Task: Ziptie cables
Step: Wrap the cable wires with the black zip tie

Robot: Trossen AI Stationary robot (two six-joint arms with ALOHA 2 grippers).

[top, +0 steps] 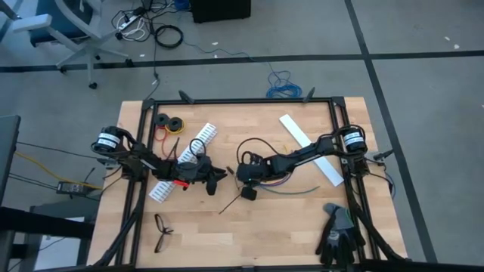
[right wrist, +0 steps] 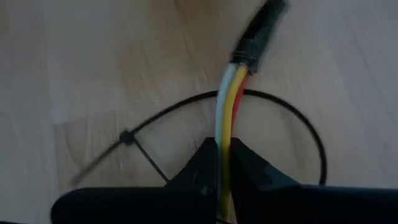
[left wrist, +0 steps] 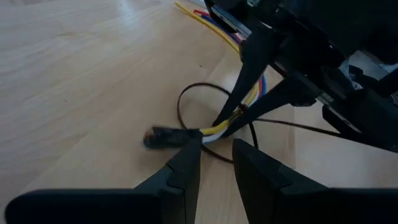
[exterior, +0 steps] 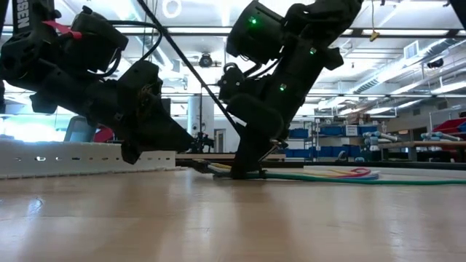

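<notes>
Clamped on the cables, the right gripper pinches a thin bundle of smooth white, yellow and red wires between its two dark fingers, near the middle of the tabletop. A ziptie, a narrow black plastic strip, is bent into a wide loop around the bundle, and its straight tail runs off across the pale wood. The bundle's free end wears a short black sleeve, and the other ends trail in soft curves to the right of the gripper.

Just left of it, the left gripper holds its fingers slightly apart, tips close to the sleeved end and gripping nothing.

Farther left lies a long white slotted strip, with two black tape rolls beyond it. Black zipties and dark gloves sit at the near edge.
</notes>
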